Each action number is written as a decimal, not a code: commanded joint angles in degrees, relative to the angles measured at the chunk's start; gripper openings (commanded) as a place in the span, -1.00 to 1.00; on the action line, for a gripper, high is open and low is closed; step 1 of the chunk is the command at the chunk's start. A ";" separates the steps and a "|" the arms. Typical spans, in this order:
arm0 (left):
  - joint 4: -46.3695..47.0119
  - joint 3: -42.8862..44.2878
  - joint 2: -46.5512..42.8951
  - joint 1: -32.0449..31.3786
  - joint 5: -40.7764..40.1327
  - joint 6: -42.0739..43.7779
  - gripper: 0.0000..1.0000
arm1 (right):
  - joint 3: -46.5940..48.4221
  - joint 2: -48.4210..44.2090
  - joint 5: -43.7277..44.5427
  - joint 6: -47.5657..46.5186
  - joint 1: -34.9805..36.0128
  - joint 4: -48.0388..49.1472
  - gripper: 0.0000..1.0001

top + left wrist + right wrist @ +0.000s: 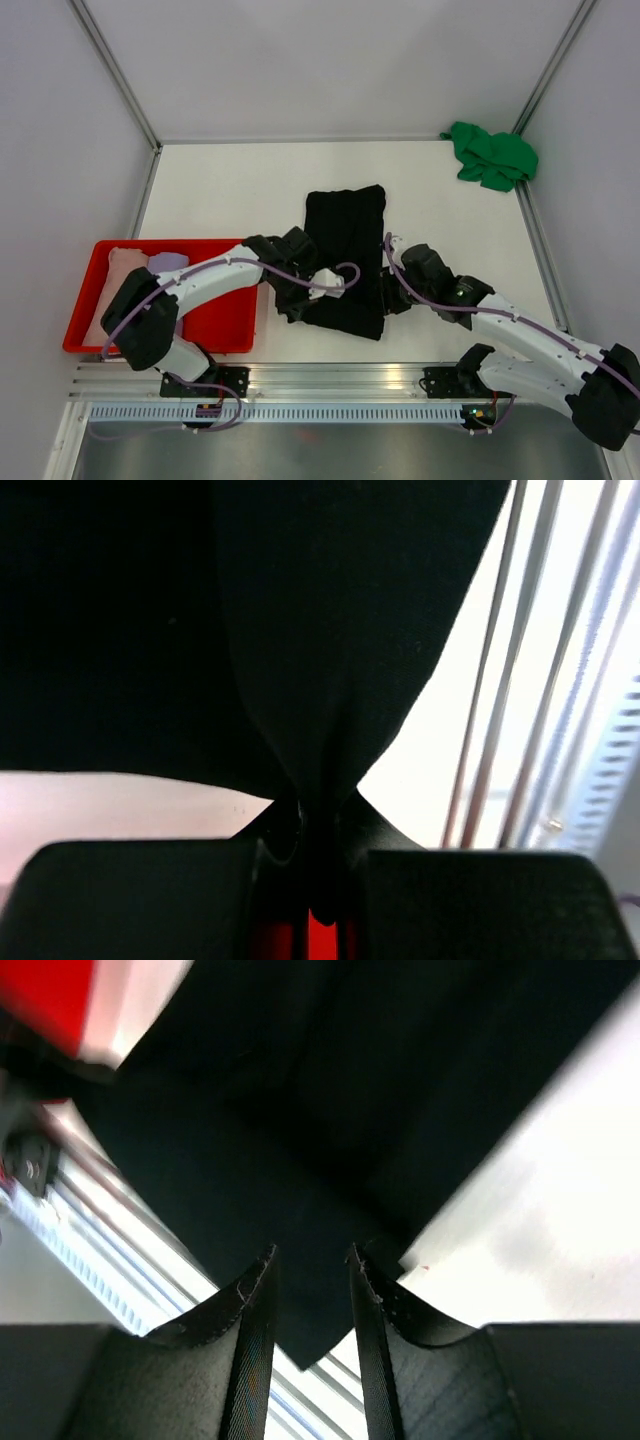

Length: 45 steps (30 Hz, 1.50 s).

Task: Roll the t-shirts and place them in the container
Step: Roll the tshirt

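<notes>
The black t-shirt (345, 240) lies folded as a long strip in the middle of the table. My left gripper (298, 300) is at its near left corner and is shut on a pinch of the black cloth (330, 630), which rises in a peak from the jaws (318, 825). My right gripper (386, 298) is at the near right corner. Its fingers (312, 1260) stand a little apart, with the cloth's corner (300, 1110) between them. A bright green t-shirt (492, 157) lies crumpled at the far right corner.
A red tray (220, 320) at the near left holds a pale pink t-shirt (122, 270) and a lilac one (168, 262). The tray's corner shows in the right wrist view (40, 990). Metal rails (330, 385) run along the table's near edge. Walls close the table's sides.
</notes>
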 commanded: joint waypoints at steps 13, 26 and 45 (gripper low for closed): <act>-19.28 8.99 9.58 11.45 21.45 11.48 -0.95 | 2.60 -0.89 24.42 -11.66 27.37 2.53 0.24; -19.54 9.35 13.97 11.36 16.35 18.07 -0.95 | 5.15 7.50 32.62 -10.69 32.39 2.00 0.37; -18.31 7.32 16.61 7.58 11.51 21.06 -0.92 | 2.25 14.87 23.65 -10.08 32.39 8.42 0.27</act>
